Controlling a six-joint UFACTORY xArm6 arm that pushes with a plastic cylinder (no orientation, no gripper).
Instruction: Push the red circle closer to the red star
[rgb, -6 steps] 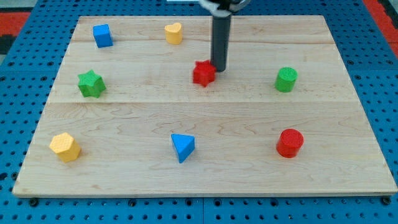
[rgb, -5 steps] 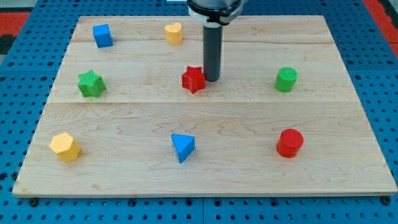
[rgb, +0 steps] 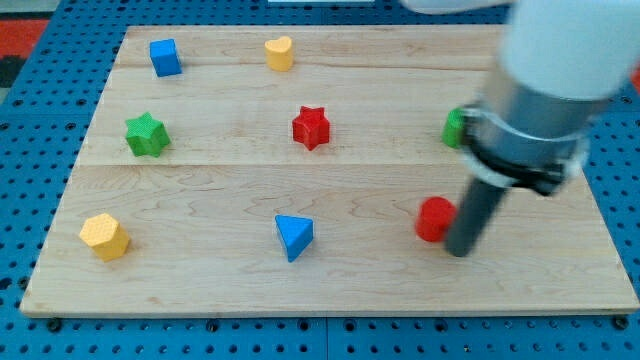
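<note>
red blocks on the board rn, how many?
2. The red star sits mid-board, toward the view's top. The red circle is lower right, against my tip on its right. The arm hides part of the board's right side, so another could be covered.

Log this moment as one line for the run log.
my tip | touching red circle, view's right side | red star apart, up-left

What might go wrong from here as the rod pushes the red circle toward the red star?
My tip sits against the red circle block on its right, lower side, so an off-centre push may let it slip aside. The red star block lies far up-left. The arm hides part of the green cylinder block.
</note>
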